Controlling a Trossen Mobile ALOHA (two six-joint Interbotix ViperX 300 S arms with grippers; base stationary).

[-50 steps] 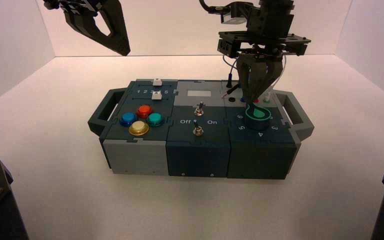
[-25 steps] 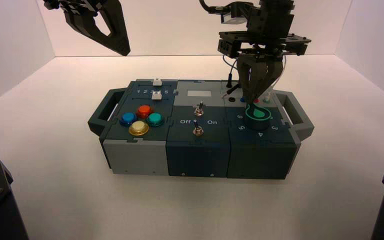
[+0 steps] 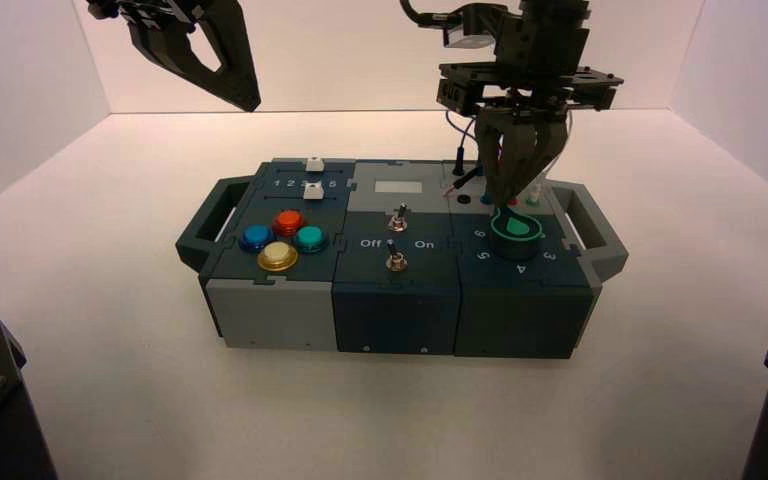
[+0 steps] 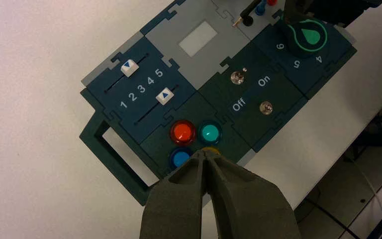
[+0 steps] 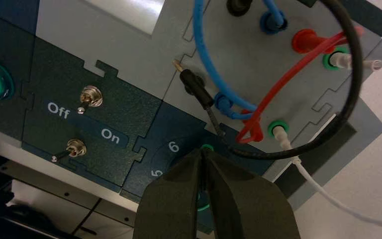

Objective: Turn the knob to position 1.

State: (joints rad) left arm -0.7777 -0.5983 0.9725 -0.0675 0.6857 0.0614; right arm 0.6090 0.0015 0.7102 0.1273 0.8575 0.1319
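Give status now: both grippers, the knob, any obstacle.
Right gripper shut, tips at the knob. Left gripper shut, parked high above the box. Wires close behind knob.

Box sat centred on the desk. Left section: two sliders behind a cluster of four buttons. Middle section: display at rear, two toggle switches before it. Right section: knob in front, sockets and wires behind. Right end effector was directly above the knob; left end effector was high, behind the box's left end.
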